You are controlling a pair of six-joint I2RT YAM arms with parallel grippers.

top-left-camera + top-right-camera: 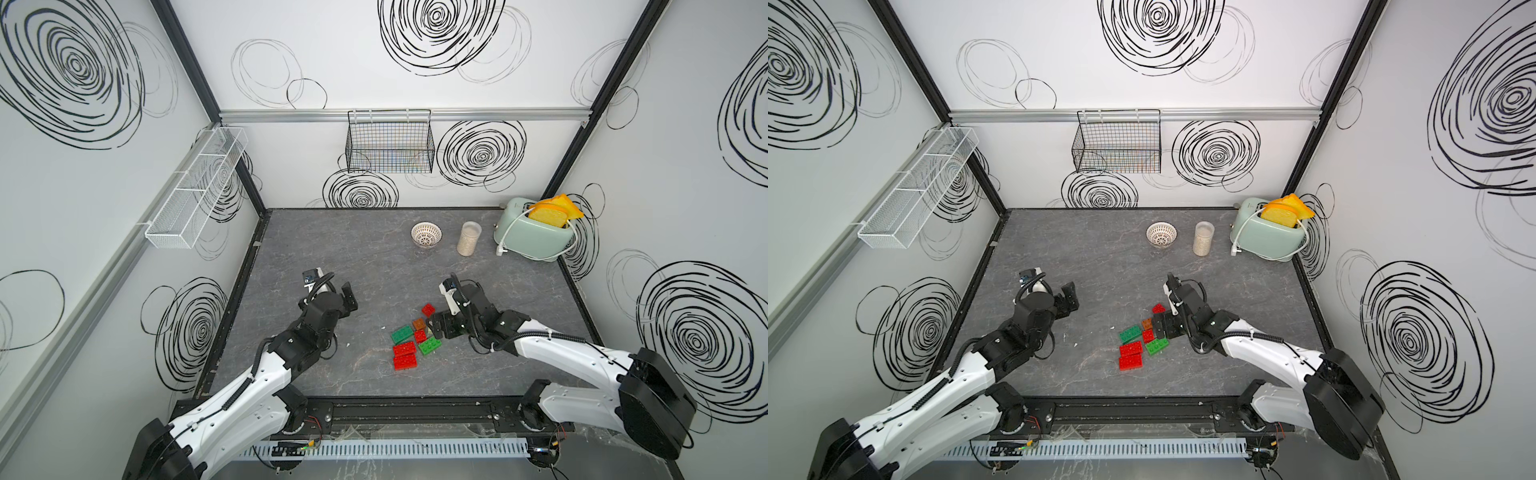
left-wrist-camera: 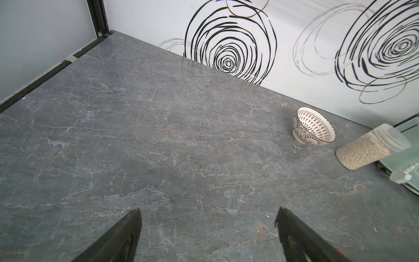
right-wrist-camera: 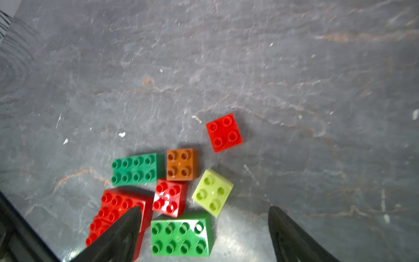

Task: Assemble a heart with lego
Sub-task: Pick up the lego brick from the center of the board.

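our right gripper (image 3: 204, 208) hangs low over the lego (image 1: 404, 349), jaws spread wide with nothing between them. our left gripper (image 2: 208, 209) is just as wide and empty, over bare table (image 2: 158, 136), well apart from the bricks.

no heart is built yet: the pieces lie loose, studs up, in a cluster toward the front middle of the table. in the right wrist view the lime-yellow brick (image 3: 212, 192) sits turned askew, just beside the small red brick (image 3: 170, 197) and the bright green long brick (image 3: 181, 236). the orange-brown brick (image 3: 181, 164) is just beside the dark green long brick (image 3: 136, 169), and one red square (image 3: 224, 132) lies apart from the rest.

we judge these bricks light, rigid and glossy. a nudge would likely slide them on the smooth top, and a skewed pinch could squirt one out. we would take a brick across two flat opposite side walls, low and square to the faces, not by the studs. the crowded neighbours leave little room for a finger, so the lone red square looks easiest.
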